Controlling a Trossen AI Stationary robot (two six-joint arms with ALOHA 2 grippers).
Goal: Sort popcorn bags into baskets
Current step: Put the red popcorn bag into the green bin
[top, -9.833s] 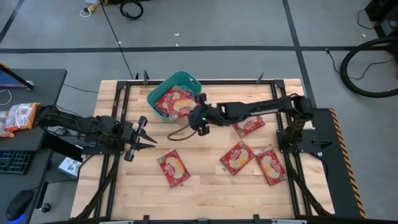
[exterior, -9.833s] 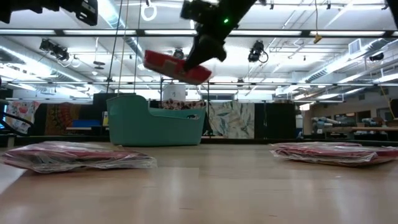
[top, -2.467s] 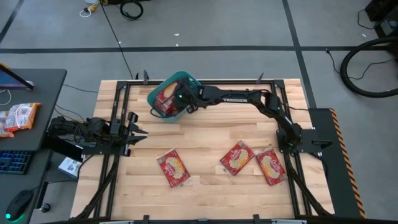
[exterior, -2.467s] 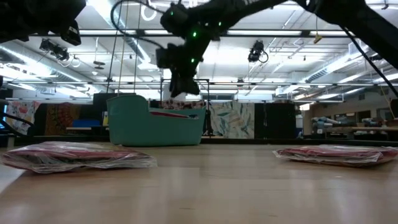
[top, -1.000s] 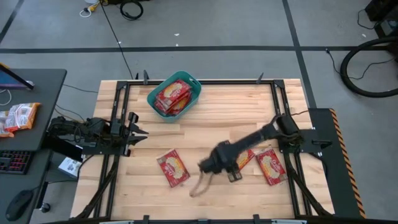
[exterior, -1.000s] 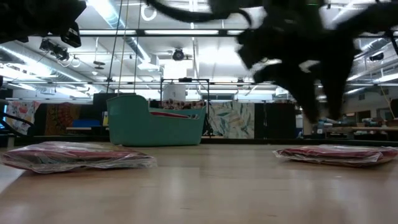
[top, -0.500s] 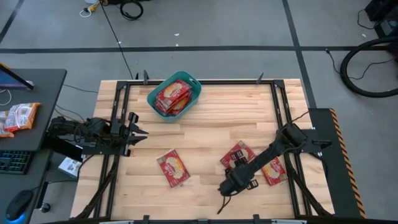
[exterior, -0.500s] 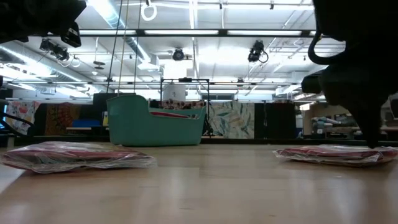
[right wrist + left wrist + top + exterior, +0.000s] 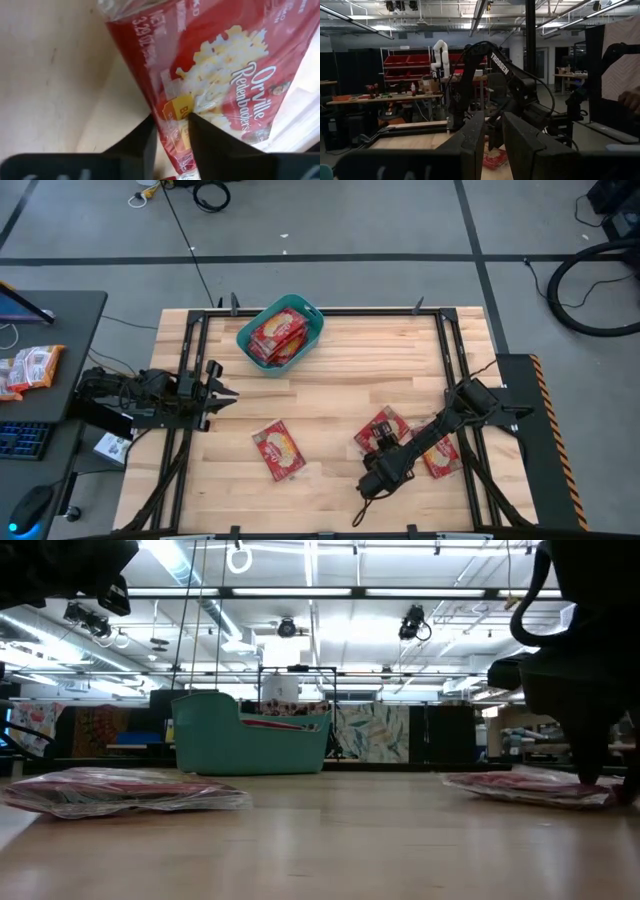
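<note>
Not yet nipped, bag between jaws.

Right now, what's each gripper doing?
Left gripper: nearly closed, holding nothing.
Right gripper: closing on the edge of a popcorn bag.

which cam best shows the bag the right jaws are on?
Right wrist view: the popcorn bag fills the frame, its edge between the right gripper jaws. High view shows the same bag small, partly under the arm. Low view shows it edge-on. Left wrist view catches only a red bit.
</note>
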